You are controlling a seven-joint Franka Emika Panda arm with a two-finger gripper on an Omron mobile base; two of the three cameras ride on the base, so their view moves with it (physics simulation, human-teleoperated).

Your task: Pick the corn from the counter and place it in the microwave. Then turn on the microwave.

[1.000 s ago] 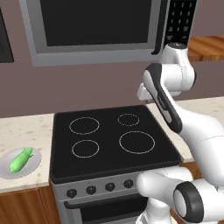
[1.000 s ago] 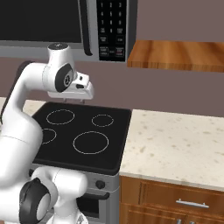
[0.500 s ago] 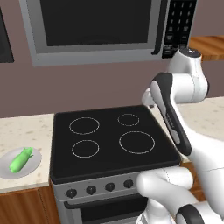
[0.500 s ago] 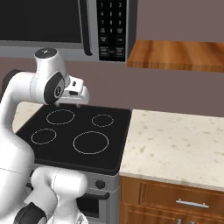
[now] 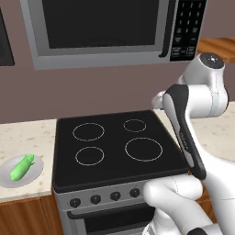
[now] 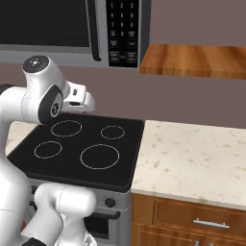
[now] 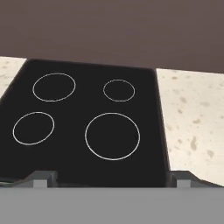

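You have one corn [image 5: 21, 167] lying on one grey plate [image 5: 32, 176] on the counter [image 5: 23, 137], left of one stovetop [image 5: 114, 144] with four rings. One microwave [image 5: 105, 30] hangs above, door closed. Your gripper [image 7: 111, 177] stands wide apart, empty.

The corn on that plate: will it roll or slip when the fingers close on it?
The corn is rounded and tapered, so it probably rolls sideways if nudged. It looks stiff and light. Its plate is shallow, so it may skid off.
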